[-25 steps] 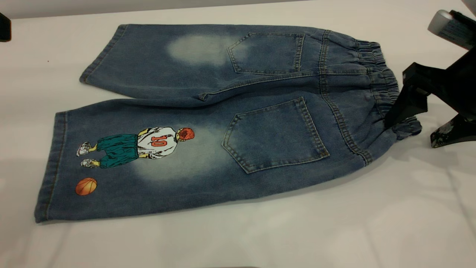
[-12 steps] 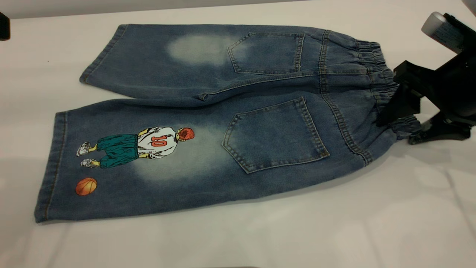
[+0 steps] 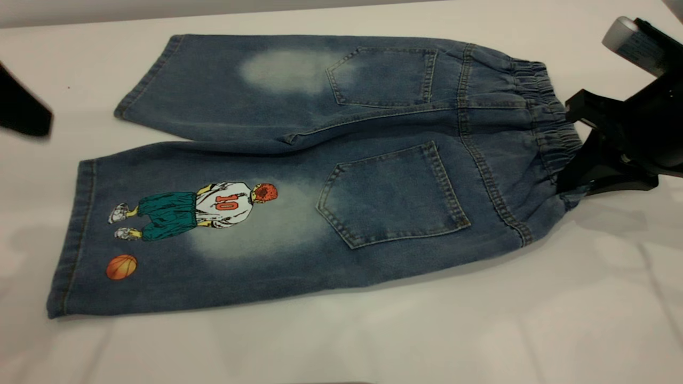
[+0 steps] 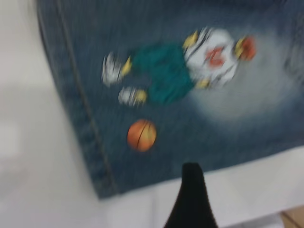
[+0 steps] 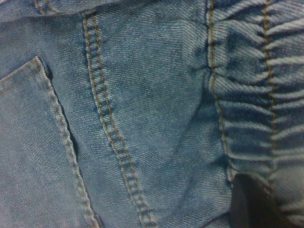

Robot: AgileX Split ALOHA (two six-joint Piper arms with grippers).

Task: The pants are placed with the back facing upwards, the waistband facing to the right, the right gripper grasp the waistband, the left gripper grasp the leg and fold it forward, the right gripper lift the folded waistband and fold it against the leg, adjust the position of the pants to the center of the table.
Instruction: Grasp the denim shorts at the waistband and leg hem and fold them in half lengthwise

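The pants [image 3: 320, 176] lie flat on the table [image 3: 373, 341], back pockets up. The ruffled waistband [image 3: 549, 122] is at the right. The leg [image 3: 176, 234] with the number 10 player and orange basketball [image 4: 141, 135] is the near one, its hem at the left. My right gripper [image 3: 568, 184] is shut on the waistband's near corner; one dark finger [image 5: 251, 204] rests on the gathered denim [image 5: 256, 95]. My left gripper [image 3: 24, 114] hovers at the left edge, beyond that hem and apart from the cloth. In the left wrist view the leg's near hem corner [image 4: 102, 183] lies just ahead.
The plain leg [image 3: 224, 85] with a pale patch lies behind the printed one. Bare white table surrounds the pants in front and at the left. The right arm's body [image 3: 648, 133] stands over the table's right edge.
The right gripper's fingers have come together on the waistband's near corner. The left gripper has moved into view from the left edge. The pants have barely shifted.
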